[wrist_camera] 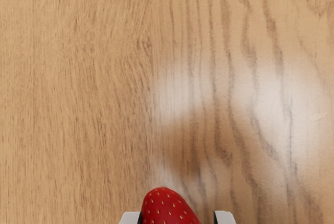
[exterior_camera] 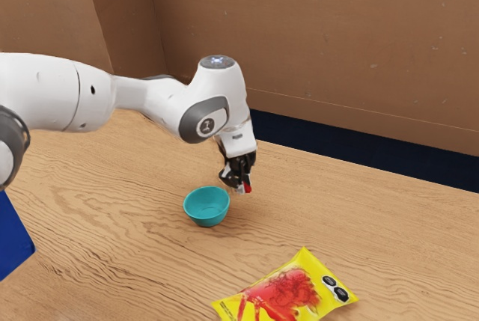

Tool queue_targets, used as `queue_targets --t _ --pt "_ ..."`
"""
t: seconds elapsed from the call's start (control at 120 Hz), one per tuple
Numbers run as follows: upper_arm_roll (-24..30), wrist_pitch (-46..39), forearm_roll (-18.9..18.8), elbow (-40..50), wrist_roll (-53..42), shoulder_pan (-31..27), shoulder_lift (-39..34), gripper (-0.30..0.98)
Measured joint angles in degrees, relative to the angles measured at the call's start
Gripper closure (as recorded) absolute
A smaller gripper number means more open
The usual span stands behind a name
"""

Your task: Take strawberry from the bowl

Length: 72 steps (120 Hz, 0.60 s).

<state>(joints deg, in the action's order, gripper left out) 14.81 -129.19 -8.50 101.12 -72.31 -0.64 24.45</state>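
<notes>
Gripper (exterior_camera: 242, 188) points down near the middle of the exterior view; whether it is clamped on the strawberry (wrist_camera: 168, 208) or merely around it, I cannot tell. The berry sits right at its tip, outside the bowl (exterior_camera: 206, 220), and appears at the lower edge of the wrist view. Taking it out looks done, so the step in hand is likely carrying it clear or setting it down. The next move calls for checking the grip, then a gentle lowering and release on bare wood. The bowl's rim lies close by, toward the exterior view's left, and a sideways swing that way could knock it. Open table (exterior_camera: 359, 216) spreads toward the right of the frame; the yellow packet (exterior_camera: 281, 295) lies at lower center, well apart, and a blue thing (exterior_camera: 11, 239) stands at lower left.
</notes>
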Motion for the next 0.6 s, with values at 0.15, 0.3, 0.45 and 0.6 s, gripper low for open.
queue_targets --t 0.15,0.3,0.45,0.6 --pt "-0.29 -0.25 0.10 -3.75 -0.02 3.17 5.79 0.68" --pt "-0.43 -0.44 -0.08 -4.31 -0.11 3.55 7.46 0.61" --pt "-0.29 0.05 -0.41 -4.36 -0.81 3.64 7.50 0.32" --pt "-1.74 2.08 0.58 -3.59 -0.08 9.93 -9.16 0.16"
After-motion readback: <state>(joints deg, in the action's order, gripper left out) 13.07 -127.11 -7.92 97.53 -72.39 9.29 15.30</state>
